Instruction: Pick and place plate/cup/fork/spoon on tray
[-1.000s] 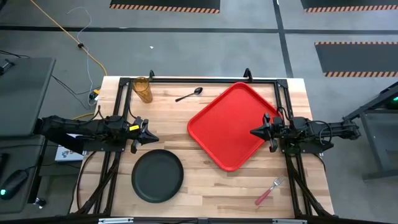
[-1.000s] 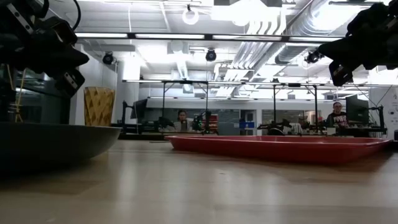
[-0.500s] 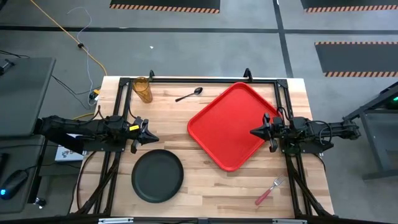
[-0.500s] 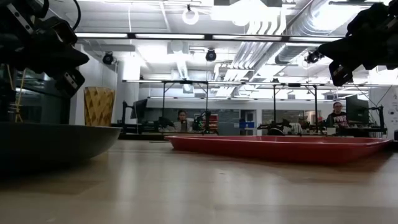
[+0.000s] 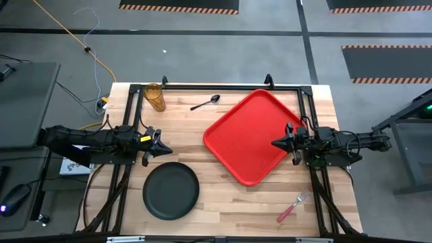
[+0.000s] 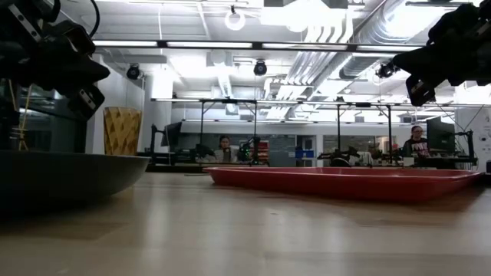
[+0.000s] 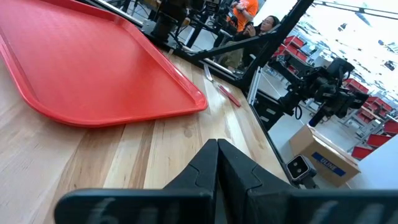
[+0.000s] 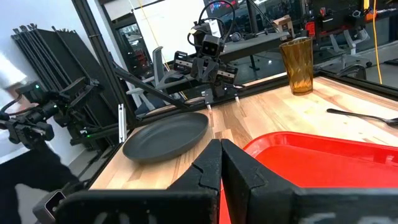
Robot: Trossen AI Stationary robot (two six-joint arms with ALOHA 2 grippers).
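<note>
Nothing sits on the tray [image 5: 251, 137] yet, so we think we are at the very start. Our left gripper [image 5: 166, 150] waits above the table with its fingers pressed together, just at 12 o'clock from the plate [image 5: 171, 191]. Our right gripper [image 5: 275, 143], fingers together too, hangs over the tray's 3 o'clock side.

The cup [image 5: 154, 97] stands at 10 o'clock on the table, the spoon [image 5: 205, 102] lies near 12 o'clock, and the fork [image 5: 291, 207] lies at 5 o'clock.

We would take the plate first. To do it well, we should open the left fingers wide, come down on the rim, pinch it firmly, then lift slowly.
</note>
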